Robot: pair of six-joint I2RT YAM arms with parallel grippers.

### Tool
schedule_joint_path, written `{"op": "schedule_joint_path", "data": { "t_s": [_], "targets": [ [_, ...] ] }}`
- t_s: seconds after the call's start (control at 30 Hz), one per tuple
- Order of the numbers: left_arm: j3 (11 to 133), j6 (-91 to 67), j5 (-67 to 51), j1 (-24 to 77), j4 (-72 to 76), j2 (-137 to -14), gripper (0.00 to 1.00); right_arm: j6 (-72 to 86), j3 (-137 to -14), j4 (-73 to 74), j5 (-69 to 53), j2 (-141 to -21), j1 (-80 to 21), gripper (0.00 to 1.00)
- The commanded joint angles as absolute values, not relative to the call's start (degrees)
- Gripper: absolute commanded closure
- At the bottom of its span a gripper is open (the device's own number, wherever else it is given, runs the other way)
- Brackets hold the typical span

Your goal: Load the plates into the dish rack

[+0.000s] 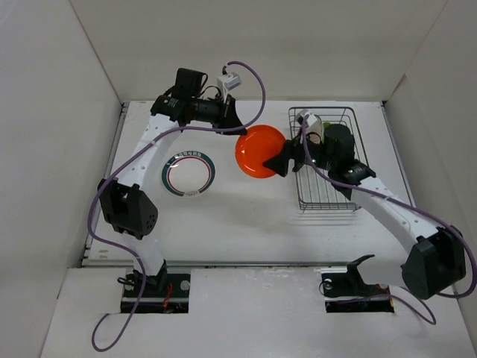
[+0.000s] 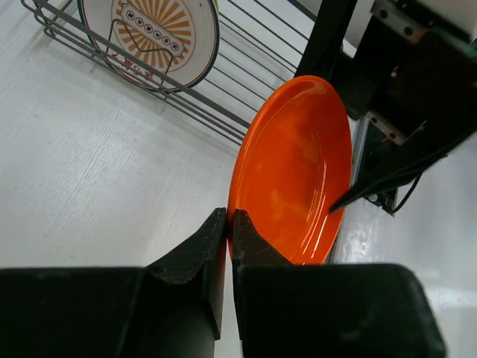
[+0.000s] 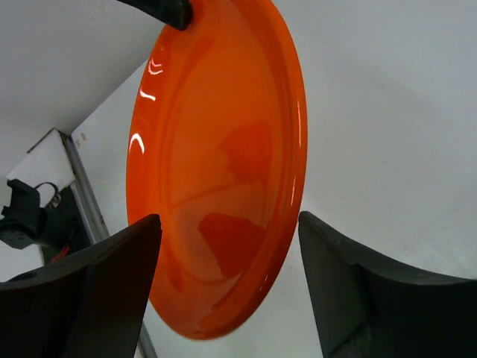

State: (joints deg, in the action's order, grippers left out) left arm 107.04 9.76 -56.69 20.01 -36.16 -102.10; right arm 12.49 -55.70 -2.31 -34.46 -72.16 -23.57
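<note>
Your left gripper is clamped on the rim of the orange plate at mid-frame in the top view, just left of the dish rack. Your right gripper gapes wide, with the plate between its fingers.

Orange plate mid-tabletop, toward far edge. Left gripper at its far-left rim, right gripper at its right rim. Dish rack near right edge. Ringed white plate flat, left of centre.
</note>
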Motion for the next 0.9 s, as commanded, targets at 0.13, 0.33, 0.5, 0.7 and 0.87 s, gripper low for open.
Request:
{"op": "schedule_joint_path", "data": {
  "t_s": [0.13,0.33,0.5,0.7,0.87],
  "targets": [
    [107.7,9.2,-59.5,20.0,-34.5,-96.9,1.00,18.0,-58.7,-9.9,-30.4,-72.9,-25.8,1.00],
    [105.7,8.7,-52.7,20.0,-32.6,-96.4,0.27,19.8,-58.7,-7.7,-24.0,-67.7,-23.2,1.00],
    [104.5,6.2,-42.2,20.0,-31.3,-96.9,0.00,15.5,-66.8,10.0,-4.3,-64.7,-17.9,1.00],
    [105.9,4.1,-28.0,20.0,-32.0,-99.7,0.00,10.0,-73.0,19.0,14.4,-65.2,-8.8,1.00],
    [106.4,4.1,-27.5,20.0,-32.0,-101.2,0.00,5.6,-72.5,15.3,14.9,-67.8,-1.4,1.00]
  ]
}}
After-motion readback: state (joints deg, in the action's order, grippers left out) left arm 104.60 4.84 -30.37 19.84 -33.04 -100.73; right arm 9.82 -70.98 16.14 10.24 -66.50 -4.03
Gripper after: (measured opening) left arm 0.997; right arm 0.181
